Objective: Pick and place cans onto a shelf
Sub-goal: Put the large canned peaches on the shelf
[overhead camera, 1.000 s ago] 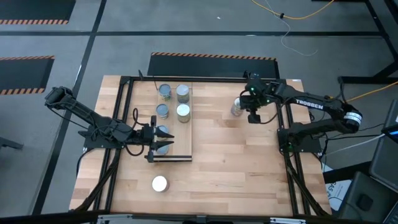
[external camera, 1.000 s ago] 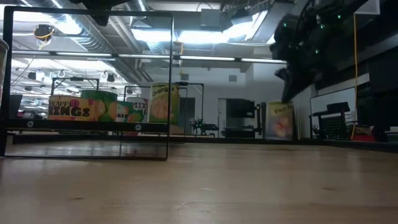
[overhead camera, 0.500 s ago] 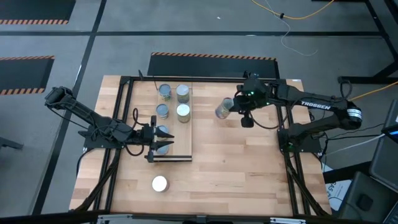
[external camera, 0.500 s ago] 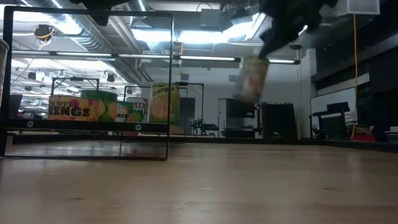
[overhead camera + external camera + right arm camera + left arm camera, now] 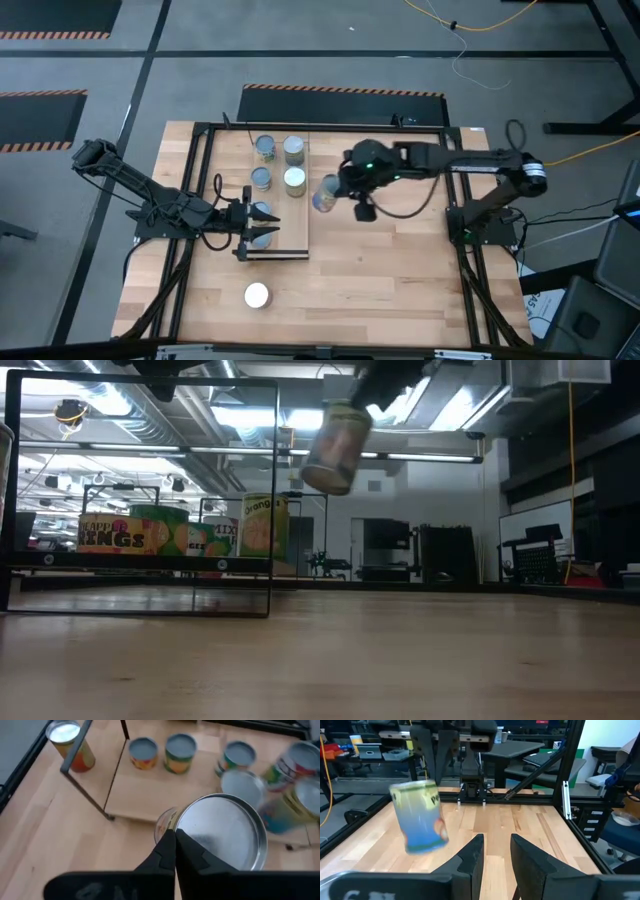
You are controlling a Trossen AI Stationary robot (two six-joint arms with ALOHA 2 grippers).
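Since a second ago the right arm has swung its can from the far right side of the worktop (image 5: 400, 260) toward the middle, while the left arm has not stirred. Going left to right: the left gripper (image 5: 262, 225) hovers at the near end of the shelf (image 5: 296, 225) with its jaws partly apart, empty and well above two cans there. A lone white-topped can (image 5: 257, 295) stands on the worktop nearer the front, off the shelf. Four cans (image 5: 279, 163) stand in two pairs at the shelf's far end. Just beside the shelf's right edge the right gripper (image 5: 336, 190) has its jaws fully closed on the rim of the carried can (image 5: 324, 196), which hangs tilted in the air, well above the worktop in the low view. That is the risk, I judge: a thin pinch on the rim with the can canted could let it swing or slip during the move, and a tilted set-down could tip it or knock the nearest standing cans, since the free spot lies close between them and the left gripper.
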